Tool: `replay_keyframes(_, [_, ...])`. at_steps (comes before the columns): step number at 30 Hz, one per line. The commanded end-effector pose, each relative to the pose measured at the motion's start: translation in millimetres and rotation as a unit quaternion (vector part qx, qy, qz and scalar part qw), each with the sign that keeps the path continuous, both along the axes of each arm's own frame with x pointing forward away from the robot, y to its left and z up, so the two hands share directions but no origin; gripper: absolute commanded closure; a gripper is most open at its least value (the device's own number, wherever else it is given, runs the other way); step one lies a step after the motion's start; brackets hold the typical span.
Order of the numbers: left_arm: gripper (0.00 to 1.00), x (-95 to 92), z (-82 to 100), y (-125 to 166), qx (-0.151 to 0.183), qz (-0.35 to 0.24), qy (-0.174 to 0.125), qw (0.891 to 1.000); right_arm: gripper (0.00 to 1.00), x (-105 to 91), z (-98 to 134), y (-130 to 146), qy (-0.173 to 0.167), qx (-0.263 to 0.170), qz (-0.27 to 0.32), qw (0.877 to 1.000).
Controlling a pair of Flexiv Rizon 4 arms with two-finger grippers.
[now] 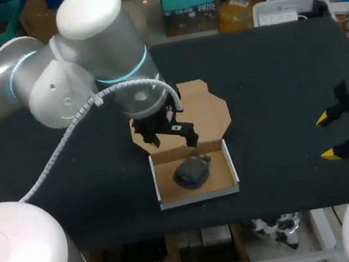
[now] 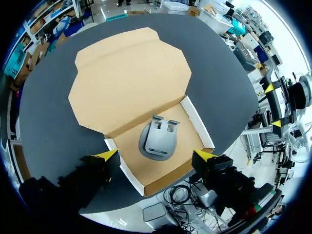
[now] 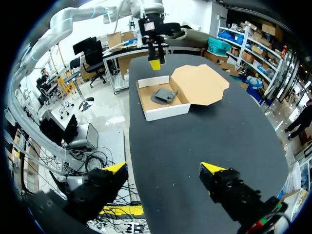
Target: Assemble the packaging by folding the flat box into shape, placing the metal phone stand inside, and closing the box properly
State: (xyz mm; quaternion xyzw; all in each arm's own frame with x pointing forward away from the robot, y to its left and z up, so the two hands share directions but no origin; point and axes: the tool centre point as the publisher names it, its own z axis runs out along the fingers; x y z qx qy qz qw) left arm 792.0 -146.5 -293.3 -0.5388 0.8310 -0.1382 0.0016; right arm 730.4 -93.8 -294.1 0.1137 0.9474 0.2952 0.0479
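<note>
**Inspector:** Where is the phone stand (image 1: pixel 192 171)?

**Operator:** It lies flat inside the box (image 1: pixel 198 197), about mid-tray and clear of the walls. The lid (image 1: pixel 207 109) lies open on the surface (image 1: pixel 272 75) behind the tray.

**Inspector:** And the grippers?

**Operator:** The left gripper (image 1: pixel 171 137) hangs over the tray's back edge with its fingers spread and nothing held. In its wrist view the stand sits below and between the tips, untouched. The right gripper (image 1: pixel 327 137) is open and empty, well apart from the box.

**Inspector:** How will it handle?

**Operator:** In my judgement the cardboard is light and thin, stiff across the panels and weak at the creases. The lid's far free edge is the place to hold, and the tray may slide unless it is braced. The stand looks rigid, dense and smooth.
</note>
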Motion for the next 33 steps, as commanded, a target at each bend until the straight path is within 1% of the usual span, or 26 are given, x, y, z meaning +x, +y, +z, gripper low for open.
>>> replay_keyframes(1, [0.0,12.7,9.4,39.2,-0.081,-0.044,0.022,0.995,0.0,0.0,1.1,-0.8,0.0,0.002,0.001,1.0])
replay_keyframes(7, [0.0,44.2,20.8,69.2,-0.112,-0.111,0.019,0.987,0.0,0.0,1.1,-0.8,0.0,0.002,0.001,1.0])
replay_keyframes(9, [0.0,52.6,24.2,78.9,-0.126,-0.14,0.017,0.982,0.0,0.0,1.1,-0.8,0.0,0.002,0.001,1.0])
replay_keyframes(11, [0.0,61.3,27.4,89.8,-0.136,-0.163,0.007,0.977,0.0,0.0,1.1,-0.8,0.0,0.002,0.001,1.0])
replay_keyframes(26, [0.0,61.3,27.4,89.8,-0.136,-0.163,0.007,0.977,0.0,0.0,1.1,-0.8,0.0,0.002,0.001,1.0])
replay_keyframes(28, [0.0,64.5,25.3,98.1,-0.151,-0.168,0.006,0.974,0.0,0.0,1.1,-0.8,0.0,0.002,0.001,1.0])
replay_keyframes(31, [0.0,69.1,22.0,110.9,-0.158,-0.163,-0.009,0.974,0.0,0.0,1.1,-0.8,0.0,0.002,0.001,1.0])
replay_keyframes(33, [0.0,71.8,20.2,118.2,-0.171,-0.164,-0.017,0.971,0.0,0.0,1.1,-0.8,0.0,0.002,0.001,1.0])
